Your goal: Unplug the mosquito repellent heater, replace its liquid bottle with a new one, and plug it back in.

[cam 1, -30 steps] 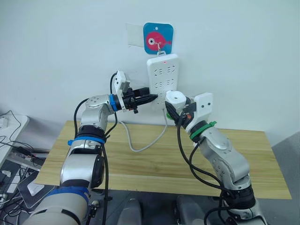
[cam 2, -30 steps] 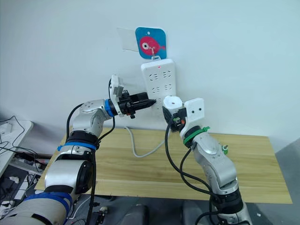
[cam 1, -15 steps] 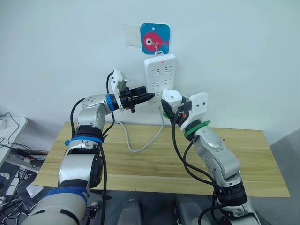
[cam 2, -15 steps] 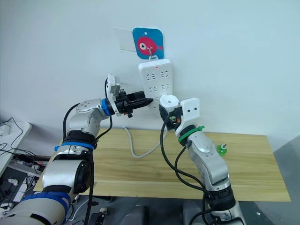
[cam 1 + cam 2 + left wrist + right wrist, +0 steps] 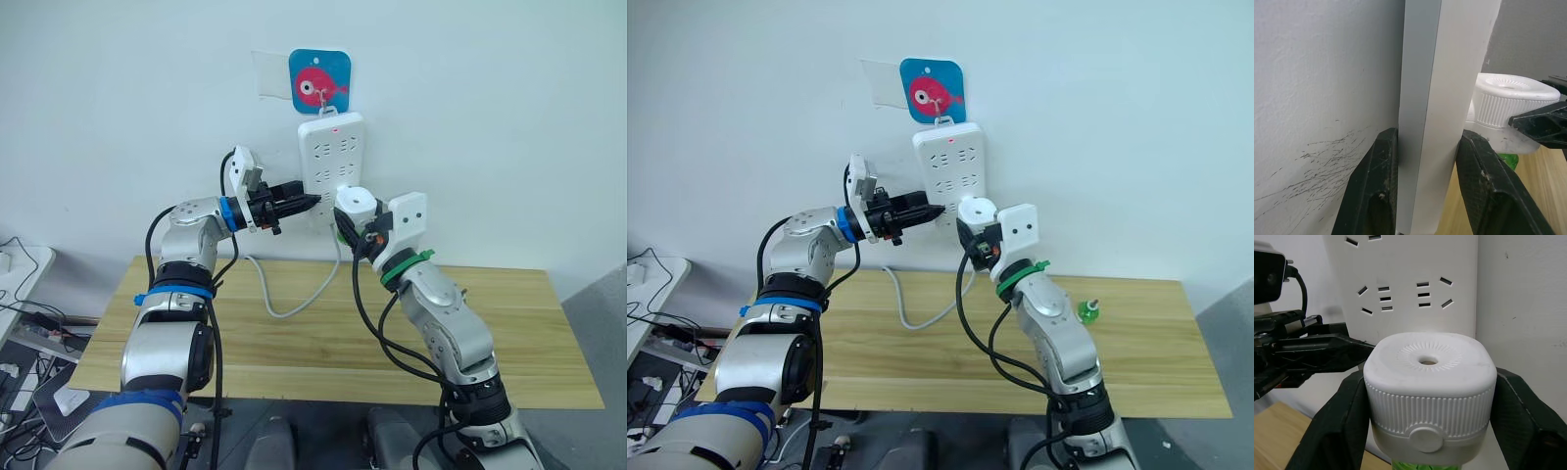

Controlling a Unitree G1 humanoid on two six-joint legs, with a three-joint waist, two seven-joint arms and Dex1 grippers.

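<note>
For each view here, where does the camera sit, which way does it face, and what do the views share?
Left and right eye views: head camera, facing forward and down at the power strip and table; both arms show.
Left wrist view: along the left gripper, whose fingers straddle the strip's edge.
Right wrist view: along the right gripper, clamped on the mosquito repellent heater.
Both wrist views share heater and strip.

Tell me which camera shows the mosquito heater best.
The right wrist view: the heater sits large between the right gripper's fingers, top hole visible. Both eye views show it small by the power strip; the left wrist view catches one side.
</note>
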